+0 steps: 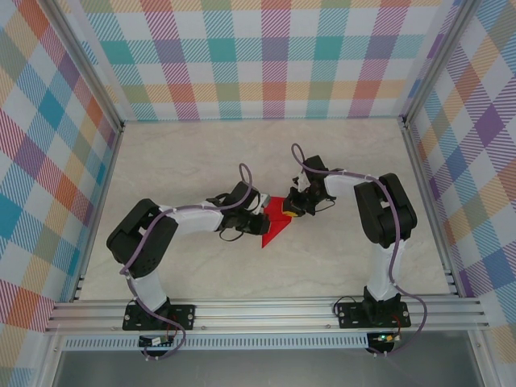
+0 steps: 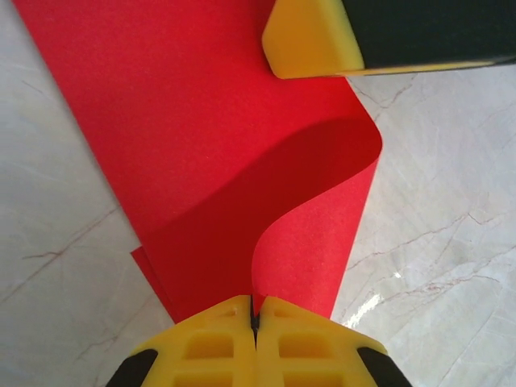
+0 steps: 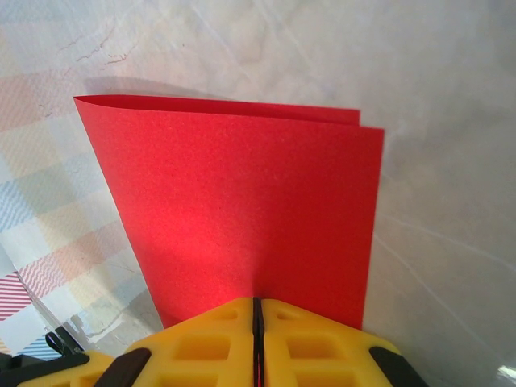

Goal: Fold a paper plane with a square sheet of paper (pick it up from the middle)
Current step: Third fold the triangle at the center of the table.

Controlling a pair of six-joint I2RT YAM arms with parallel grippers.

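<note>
Red paper (image 1: 272, 222), pinched, left tool (image 2: 254, 316), right tool (image 3: 256, 313)

Plain bright red paper (image 3: 242, 210); left tool (image 2: 254, 310) and right tool (image 3: 256, 310) yellow and black; counter (image 1: 201, 153) cream marble; walls (image 1: 258, 56) pastel plaid.

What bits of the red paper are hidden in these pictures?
Top view: the red paper is too small to show its folds.
Left wrist view: it runs off the top edge; the left fingers hide its near edge.
Right wrist view: the right fingers hide its near edge, and the front layer hides the back one.
</note>
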